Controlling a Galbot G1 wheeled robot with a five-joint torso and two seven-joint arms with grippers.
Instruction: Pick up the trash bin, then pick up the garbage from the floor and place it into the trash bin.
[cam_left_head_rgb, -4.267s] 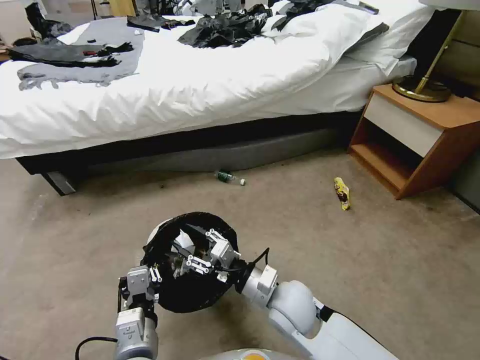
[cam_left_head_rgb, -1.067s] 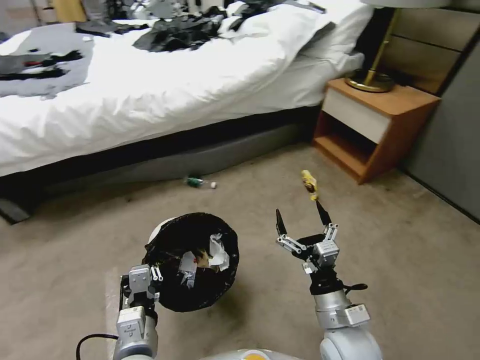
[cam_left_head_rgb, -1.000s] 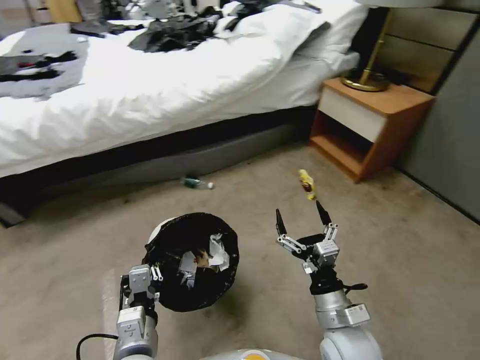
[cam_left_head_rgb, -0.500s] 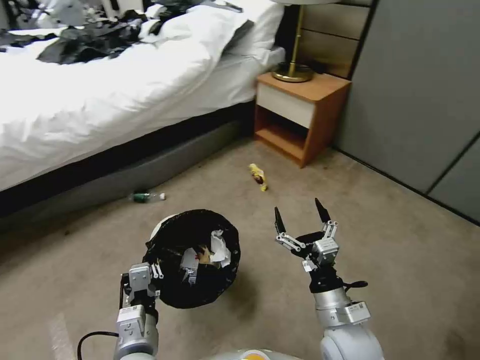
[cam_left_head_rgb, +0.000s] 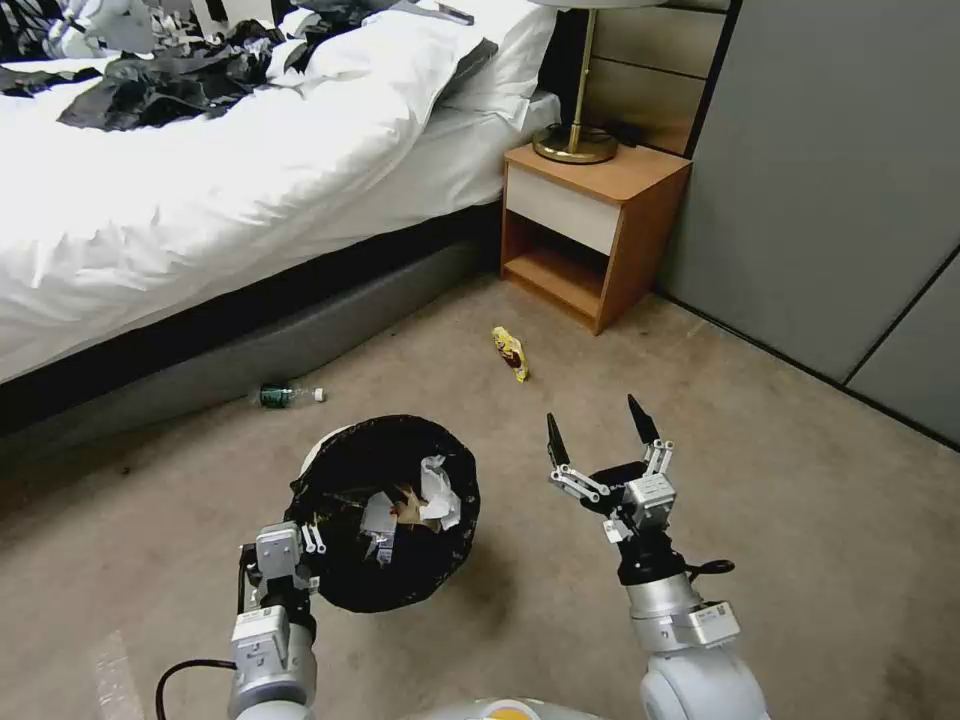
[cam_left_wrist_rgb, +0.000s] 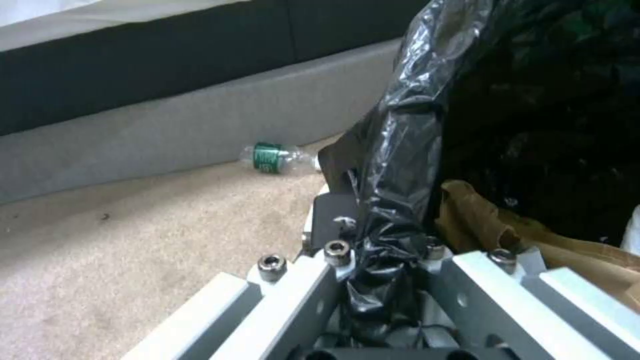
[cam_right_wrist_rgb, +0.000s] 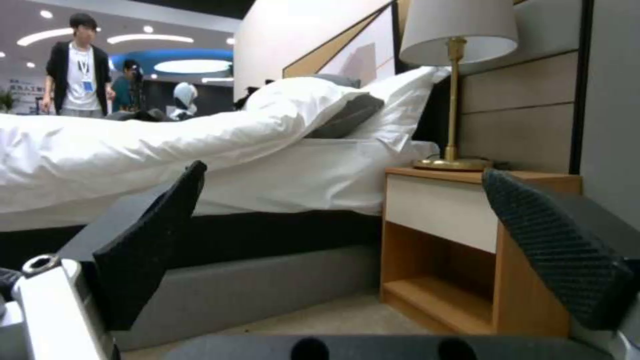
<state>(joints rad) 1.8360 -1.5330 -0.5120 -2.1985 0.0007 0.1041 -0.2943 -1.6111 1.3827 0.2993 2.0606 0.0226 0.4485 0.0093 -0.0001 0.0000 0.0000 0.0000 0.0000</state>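
You have the trash bin (cam_left_head_rgb: 385, 512) held up in your left gripper (cam_left_head_rgb: 290, 560), whose fingers are clamped on the black bag liner (cam_left_wrist_rgb: 400, 165) at the bin's near rim. Inside the bin lie white paper scraps (cam_left_head_rgb: 438, 492) and a brown cardboard scrap (cam_left_wrist_rgb: 507, 235). Your right gripper (cam_left_head_rgb: 598, 437) hovers above the carpet (cam_left_head_rgb: 800, 480) just right of the bin, fingers spread wide and holding nothing. The yellow snack wrapper (cam_left_head_rgb: 511, 353) lies on the carpet ahead of that gripper, between it and the wooden nightstand (cam_left_head_rgb: 590, 230). The small green-labelled bottle (cam_left_head_rgb: 286, 395) rests on the floor against the bed base (cam_left_head_rgb: 250, 350), beyond the bin.
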